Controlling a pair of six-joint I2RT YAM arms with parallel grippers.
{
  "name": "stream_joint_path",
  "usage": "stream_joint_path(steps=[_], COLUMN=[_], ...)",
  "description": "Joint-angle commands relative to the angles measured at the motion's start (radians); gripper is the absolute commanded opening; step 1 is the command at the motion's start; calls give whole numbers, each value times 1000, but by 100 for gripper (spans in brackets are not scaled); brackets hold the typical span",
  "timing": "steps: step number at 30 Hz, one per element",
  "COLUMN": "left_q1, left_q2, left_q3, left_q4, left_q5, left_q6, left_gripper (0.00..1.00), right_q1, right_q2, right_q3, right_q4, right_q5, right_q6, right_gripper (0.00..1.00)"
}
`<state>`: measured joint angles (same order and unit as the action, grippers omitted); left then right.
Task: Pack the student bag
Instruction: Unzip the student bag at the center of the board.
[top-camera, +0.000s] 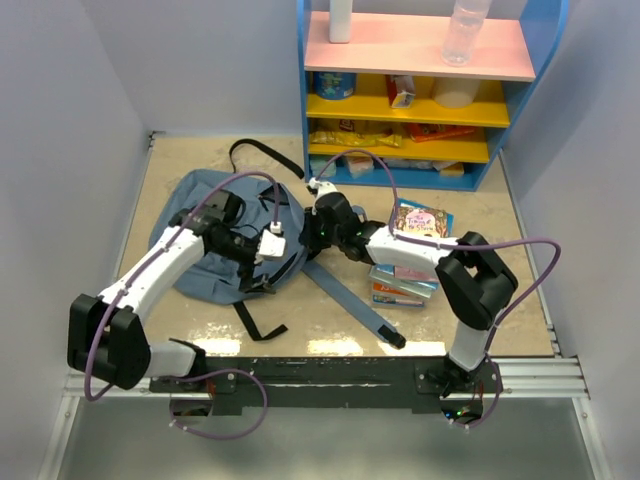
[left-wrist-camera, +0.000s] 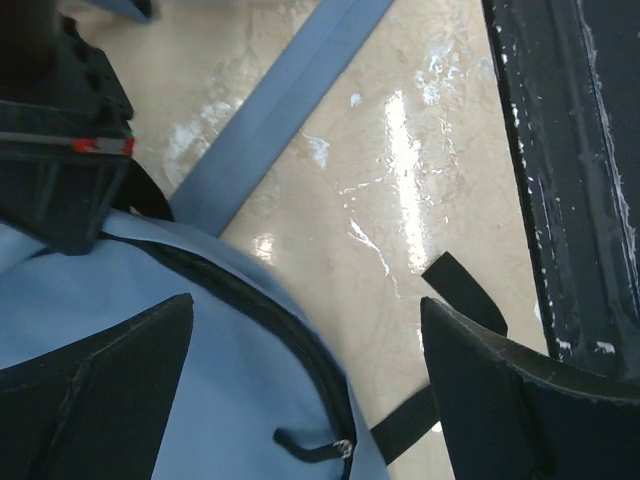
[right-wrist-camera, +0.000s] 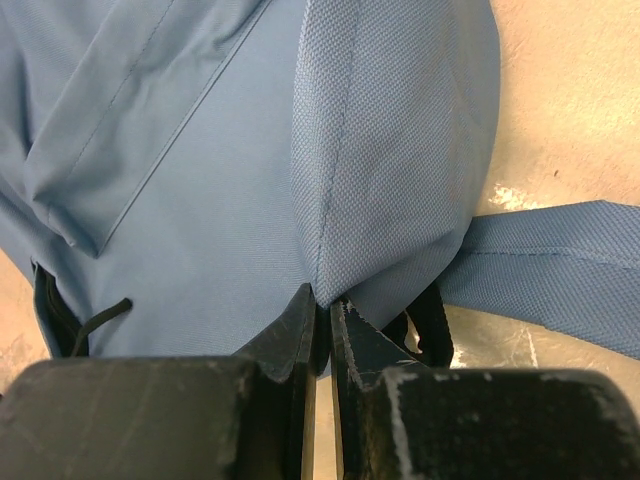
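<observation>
**Right gripper (right-wrist-camera: 322, 300) pinches the student bag (top-camera: 195, 195); left gripper (left-wrist-camera: 308, 305) open**

The student bag lies flat on the table (top-camera: 480, 215), left of centre, near a stack of books (top-camera: 410, 250). The right gripper's jaws are clenched on a fold of its woven grey-blue fabric. The left gripper is released, its 2 fingers (left-wrist-camera: 100, 400) spread wide above the bag's edge, 1 over fabric, 1 over bare table.
</observation>
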<state>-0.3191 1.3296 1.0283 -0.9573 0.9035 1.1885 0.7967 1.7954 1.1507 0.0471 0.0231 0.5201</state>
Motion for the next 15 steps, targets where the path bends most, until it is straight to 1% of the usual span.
stream_joint_path(steps=[1,3,5,10,13,15], left_q1=[-64,-81,-90,-90,-90,-90], left_q2=[-33,-30,-26,-12,-13,-3], left_q3=[-94,-108,-126,-146,-154,-154], left_q4=[287,327,363,459,489,482], left_q5=[-101,-112,-138,-256,-270,-264], left_q6=[-259,-311,-331,-401,-441,-449], left_gripper=[100,100,100,100,100,92], right_q1=[10,10,10,21,22,22], right_q2=[-41,-45,-48,-73,-90,-99], right_q3=[37,35,35,11,-11,-19], right_q4=[46,48,50,66,77,82], right_q5=[24,26,26,31,37,40], right_q6=[21,24,27,34,41,44], right_gripper=[0,0,0,0,0,0])
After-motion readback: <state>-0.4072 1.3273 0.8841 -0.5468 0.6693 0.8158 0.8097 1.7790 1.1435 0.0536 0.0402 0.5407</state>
